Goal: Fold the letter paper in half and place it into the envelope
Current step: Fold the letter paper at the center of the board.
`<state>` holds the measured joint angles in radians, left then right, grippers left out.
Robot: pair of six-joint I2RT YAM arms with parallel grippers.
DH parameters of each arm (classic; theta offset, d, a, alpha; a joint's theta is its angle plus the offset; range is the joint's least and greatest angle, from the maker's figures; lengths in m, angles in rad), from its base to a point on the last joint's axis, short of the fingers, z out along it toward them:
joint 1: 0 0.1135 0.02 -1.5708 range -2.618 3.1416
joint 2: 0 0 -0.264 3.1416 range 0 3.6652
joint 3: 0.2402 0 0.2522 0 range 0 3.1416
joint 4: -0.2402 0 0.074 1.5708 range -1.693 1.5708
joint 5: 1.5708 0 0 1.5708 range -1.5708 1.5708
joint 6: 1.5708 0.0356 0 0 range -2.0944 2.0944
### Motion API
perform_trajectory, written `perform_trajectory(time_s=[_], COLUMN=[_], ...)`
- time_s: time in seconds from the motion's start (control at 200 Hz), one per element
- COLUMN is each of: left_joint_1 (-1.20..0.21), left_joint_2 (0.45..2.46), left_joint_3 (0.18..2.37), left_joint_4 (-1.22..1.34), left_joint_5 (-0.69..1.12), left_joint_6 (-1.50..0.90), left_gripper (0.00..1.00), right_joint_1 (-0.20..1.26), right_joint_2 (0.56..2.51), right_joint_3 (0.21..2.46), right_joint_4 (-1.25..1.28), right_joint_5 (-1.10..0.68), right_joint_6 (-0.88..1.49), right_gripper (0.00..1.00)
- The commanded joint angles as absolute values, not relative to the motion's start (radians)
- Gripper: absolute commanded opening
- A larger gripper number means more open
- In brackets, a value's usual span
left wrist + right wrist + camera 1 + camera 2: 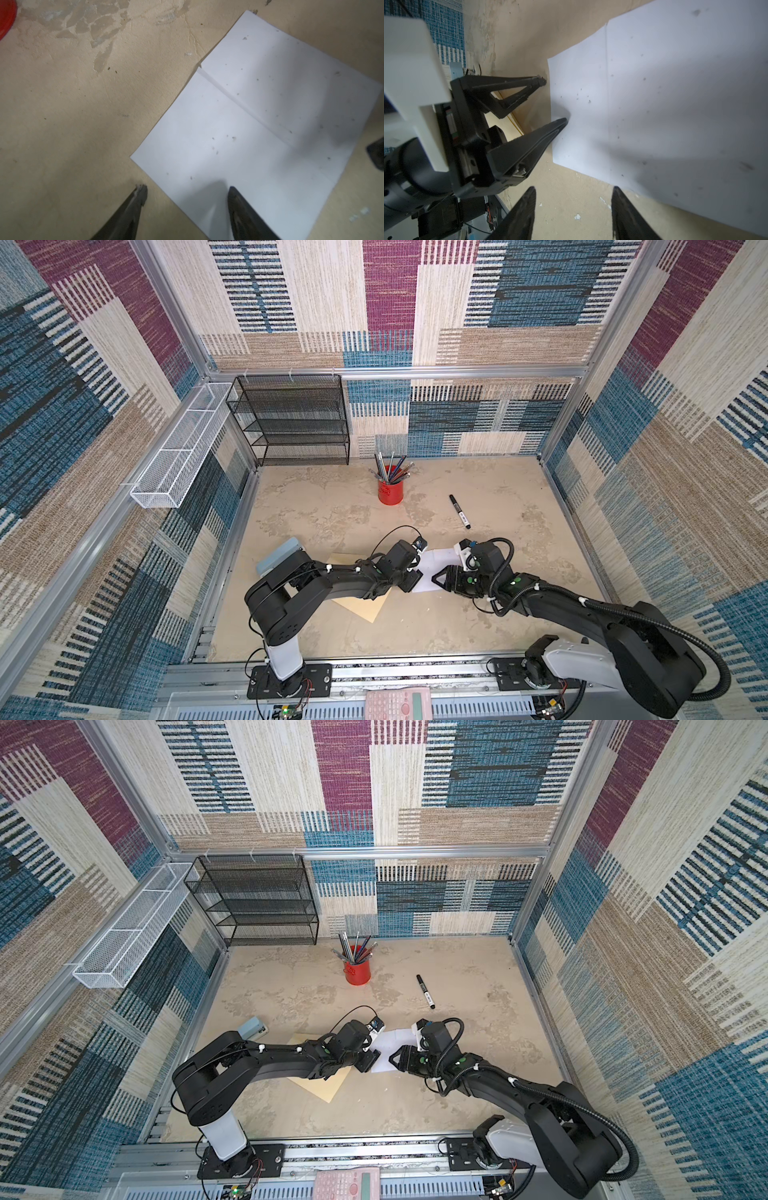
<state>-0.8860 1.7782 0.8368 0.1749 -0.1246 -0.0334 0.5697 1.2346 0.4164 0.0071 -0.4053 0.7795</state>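
The letter paper (441,562) (392,1046) lies flat on the table, plain white side up, with a crease across it (259,124) (675,93). My left gripper (187,190) (417,578) is open at the sheet's left edge. One of its fingertips (233,193) rests on the paper, the other is on bare table. My right gripper (574,188) (435,578) is open over bare table just off the sheet's near edge, holding nothing. The tan envelope (365,608) (324,1085) lies under my left arm, partly hidden.
A red pen cup (390,491) and a black marker (459,512) sit behind the paper. A black mesh rack (291,423) and white wire basket (178,448) are at the back left. A blue-grey box (278,556) lies by the left arm, a pink calculator (397,703) on the front rail.
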Motion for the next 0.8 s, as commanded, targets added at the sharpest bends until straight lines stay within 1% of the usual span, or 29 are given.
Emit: perform_trajectory(time_s=[0.0,0.486,0.791], left_joint_1=[-0.886,-0.886,-0.885], left_joint_2=[1.785,1.789,1.805], left_joint_3=[0.828,0.807,0.795], left_joint_4=[0.124,0.149,0.167], left_joint_5=[-0.118,-0.115,-0.108], left_joint_6=[-0.049,-0.041,-0.042], left_gripper=[0.66,0.66,0.65], right_joint_1=[0.577,0.574,0.502], right_joint_2=[1.266,1.292,1.210], right_joint_3=[0.406,0.375,0.344], right_joint_4=[0.119,0.084,0.039], right_joint_5=[-0.447,-0.360,-0.331], right_joint_6=[0.834,0.847,0.834], right_gripper=[0.59,0.59,0.59])
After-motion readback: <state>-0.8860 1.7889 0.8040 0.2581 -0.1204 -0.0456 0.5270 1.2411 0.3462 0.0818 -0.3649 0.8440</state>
